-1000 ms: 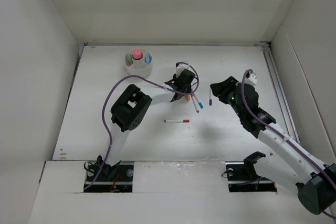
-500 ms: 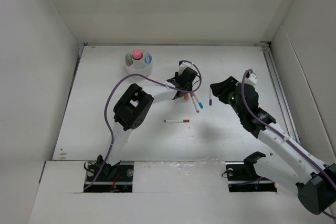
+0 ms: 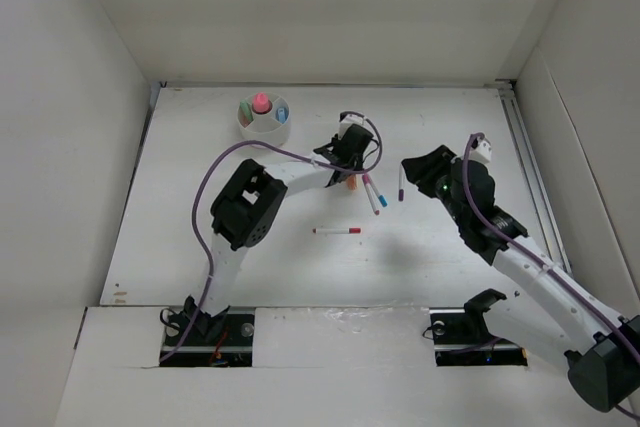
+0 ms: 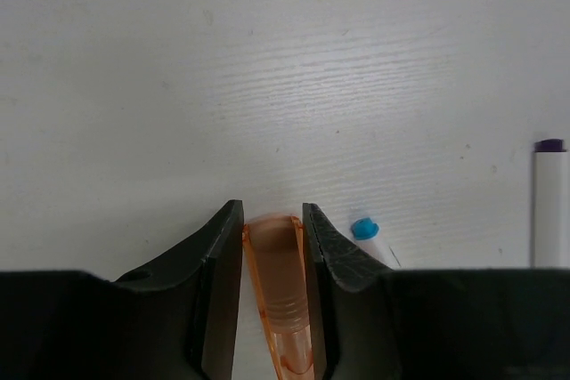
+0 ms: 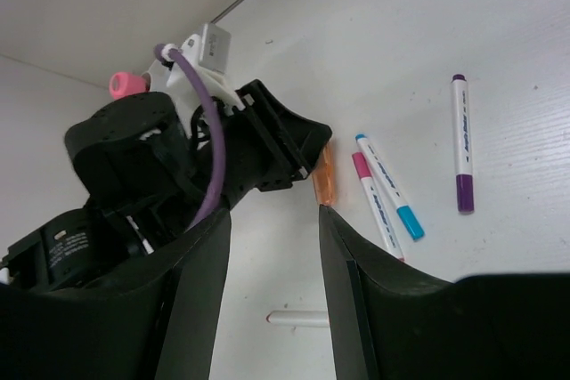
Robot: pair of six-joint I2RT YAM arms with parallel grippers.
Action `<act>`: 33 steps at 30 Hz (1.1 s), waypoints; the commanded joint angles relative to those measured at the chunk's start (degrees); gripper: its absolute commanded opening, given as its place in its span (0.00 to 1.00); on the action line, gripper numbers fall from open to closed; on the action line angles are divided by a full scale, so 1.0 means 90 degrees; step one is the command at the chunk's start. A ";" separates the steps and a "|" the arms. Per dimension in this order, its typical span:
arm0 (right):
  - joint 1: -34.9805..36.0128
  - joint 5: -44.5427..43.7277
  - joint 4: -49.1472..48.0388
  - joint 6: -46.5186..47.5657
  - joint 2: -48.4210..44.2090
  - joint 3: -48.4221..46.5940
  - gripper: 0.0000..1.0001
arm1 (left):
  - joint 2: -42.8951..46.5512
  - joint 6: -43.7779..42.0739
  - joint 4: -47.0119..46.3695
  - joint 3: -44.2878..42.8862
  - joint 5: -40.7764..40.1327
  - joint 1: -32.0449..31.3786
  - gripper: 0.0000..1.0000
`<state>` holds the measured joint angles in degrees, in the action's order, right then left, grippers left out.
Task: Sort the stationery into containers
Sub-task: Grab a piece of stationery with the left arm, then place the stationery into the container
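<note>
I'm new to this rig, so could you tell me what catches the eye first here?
The left gripper pinches an orange pen mid-table, beside a blue-capped pen. The right gripper hangs open nearby, and the white cup holding a pink-capped bottle sits at the back left.

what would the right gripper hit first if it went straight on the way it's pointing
Probably the left gripper, its fingers round the orange pen: that sits in the gap between the right gripper's fingers. Depth is unclear, so the table could come first.
</note>
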<state>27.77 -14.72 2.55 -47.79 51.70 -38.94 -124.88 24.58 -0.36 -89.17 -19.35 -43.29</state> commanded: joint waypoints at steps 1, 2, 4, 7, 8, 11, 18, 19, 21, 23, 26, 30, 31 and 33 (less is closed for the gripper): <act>-0.0039 -0.0161 -0.0283 0.0037 -0.0227 -0.0215 0.50 | 0.1111 -0.0094 -0.0213 -0.0005 0.0362 0.0385 0.04; -0.0039 -0.0161 -0.0283 0.0037 -0.0285 -0.0215 0.50 | 0.1315 -0.0094 -0.0272 -0.0005 0.0605 0.0657 0.04; -0.0039 -0.0230 -0.0283 0.0037 -0.0286 -0.0156 0.50 | 0.1511 -0.0094 -0.0370 -0.0063 0.0695 0.0912 0.04; -0.0039 -0.0161 -0.0283 0.0037 -0.0228 -0.0156 0.50 | 0.1863 -0.0240 -0.0828 -0.0063 0.0589 0.1167 0.04; -0.0039 -0.0161 -0.0283 0.0037 -0.0227 -0.0156 0.50 | 0.1864 -0.0434 -0.0945 -0.0063 0.0491 0.1254 0.04; -0.0039 -0.0161 -0.0283 0.0037 -0.0227 -0.0156 0.50 | 0.1952 -0.0854 -0.1190 -0.0316 -0.0045 0.1517 0.04; -0.0039 -0.0161 -0.0283 0.0037 -0.0227 -0.0156 0.50 | 0.1679 -0.1694 -0.1337 -0.0717 -0.0223 0.2094 0.05; -0.0039 -0.0161 -0.0283 0.0037 -0.0227 -0.0156 0.50 | 0.1572 -0.1821 -0.1337 -0.0718 -0.0223 0.2095 0.05; -0.0039 -0.0161 -0.0283 0.0037 -0.0227 -0.0156 0.50 | 0.1512 -0.2249 -0.1424 -0.0806 -0.0369 0.2153 0.05; -0.0039 -0.0161 -0.0283 0.0037 -0.0227 -0.0156 0.50 | 0.1318 -0.2486 -0.1522 -0.0806 -0.0544 0.2153 0.05; -0.0039 -0.0161 -0.0283 0.0037 -0.0169 -0.0156 0.50 | 0.1162 -0.2789 -0.1639 -0.0864 -0.0671 0.2153 0.05; -0.0039 -0.0161 -0.0283 0.0037 -0.0100 -0.0215 0.50 | 0.0956 -0.2956 -0.1776 -0.0864 -0.0730 0.2153 0.05; -0.0039 -0.0161 -0.0283 0.0037 -0.0042 -0.0215 0.50 | 0.0956 -0.3023 -0.1776 -0.0932 -0.0788 0.2153 0.05; -0.0039 -0.0161 -0.0283 0.0037 -0.0042 -0.0215 0.50 | 0.0771 -0.3101 -0.1776 -0.1010 -0.0847 0.2153 0.05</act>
<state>27.77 -15.62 2.52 -47.79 51.29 -38.94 -117.89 -0.23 -12.67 -94.63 -24.77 -23.68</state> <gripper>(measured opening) 0.502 0.244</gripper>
